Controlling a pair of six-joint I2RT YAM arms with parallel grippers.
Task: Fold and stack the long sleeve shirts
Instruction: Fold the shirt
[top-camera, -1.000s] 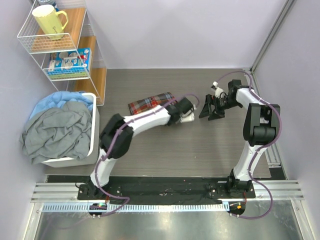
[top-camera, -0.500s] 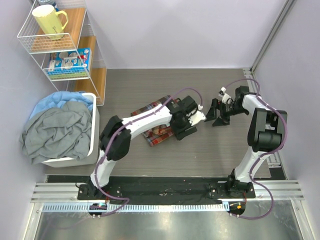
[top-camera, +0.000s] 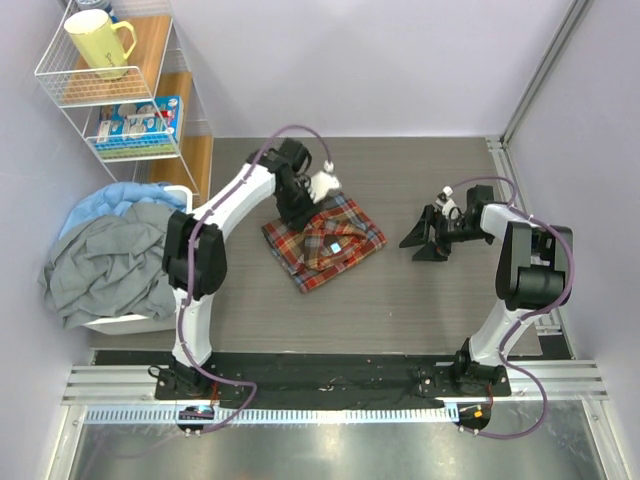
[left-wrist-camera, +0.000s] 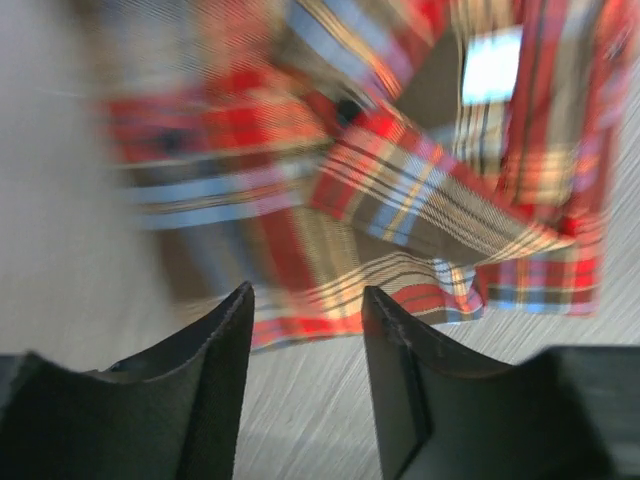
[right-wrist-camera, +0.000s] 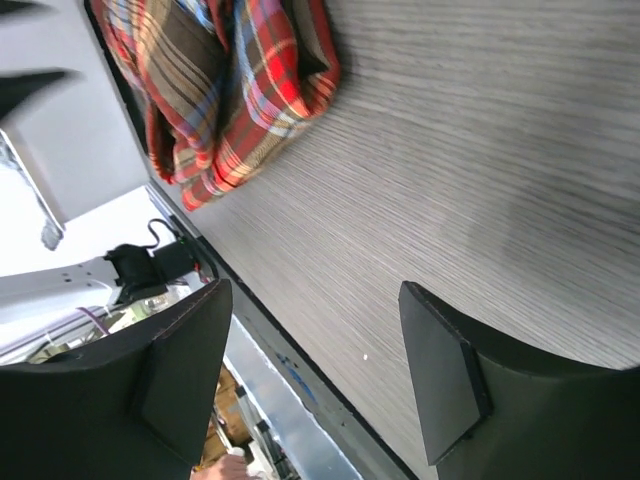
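A folded long sleeve shirt (top-camera: 325, 243) in red, brown and yellow plaid lies flat in the middle of the table, with a small white label showing on top. My left gripper (top-camera: 296, 210) hovers at its far-left edge. In the left wrist view the shirt (left-wrist-camera: 400, 180) is blurred, and the left gripper (left-wrist-camera: 305, 340) is open with the shirt's edge and bare table between its fingers. My right gripper (top-camera: 420, 243) stands open to the right of the shirt, apart from it. The right wrist view shows the right gripper (right-wrist-camera: 315, 370) empty over the tabletop, with the shirt (right-wrist-camera: 230, 100) further off.
A white basket (top-camera: 188, 265) heaped with grey and blue clothes stands at the table's left edge. Behind it is a wire shelf (top-camera: 185, 90) holding a yellow mug (top-camera: 100, 45) and a box. An aluminium post (top-camera: 530, 95) rises at the back right.
My left gripper opened over the shirt, turned and shifted a little to the left. The right gripper narrowed a little and shifted slightly.
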